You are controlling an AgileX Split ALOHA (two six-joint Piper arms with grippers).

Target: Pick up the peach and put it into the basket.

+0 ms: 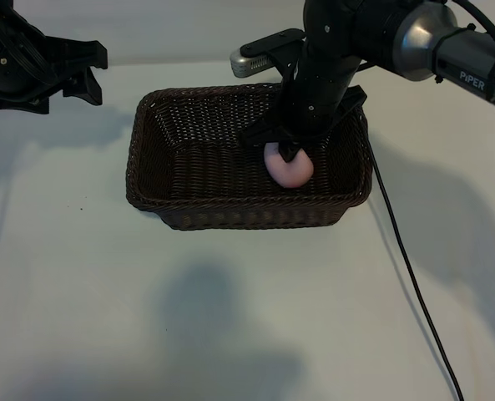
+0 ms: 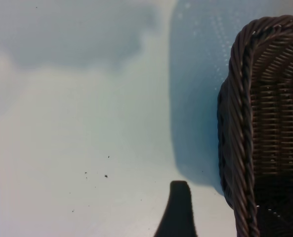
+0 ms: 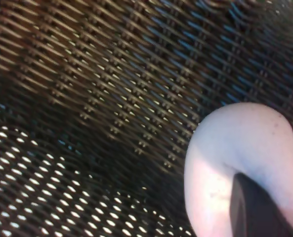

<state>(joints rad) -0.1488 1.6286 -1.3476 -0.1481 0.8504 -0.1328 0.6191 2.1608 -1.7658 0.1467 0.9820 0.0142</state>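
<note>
The dark brown wicker basket [image 1: 247, 219] stands at the middle of the white table. Inside it, near its right end, the pink peach [image 1: 290, 172] sits low against the woven floor. My right gripper [image 1: 290, 155] reaches down into the basket from above and is shut on the peach. In the right wrist view the peach [image 3: 240, 143] fills the corner over the basket weave [image 3: 111, 74], with one dark finger [image 3: 255, 210] pressed against it. My left gripper [image 1: 95, 73] hangs open at the far left, off the basket; its wrist view shows one finger [image 2: 178, 210] beside the basket's braided rim [image 2: 240, 123].
A black cable [image 1: 406, 259] runs from the right arm across the table toward the front right. Bare white tabletop [image 1: 105, 292] lies in front of and to the left of the basket.
</note>
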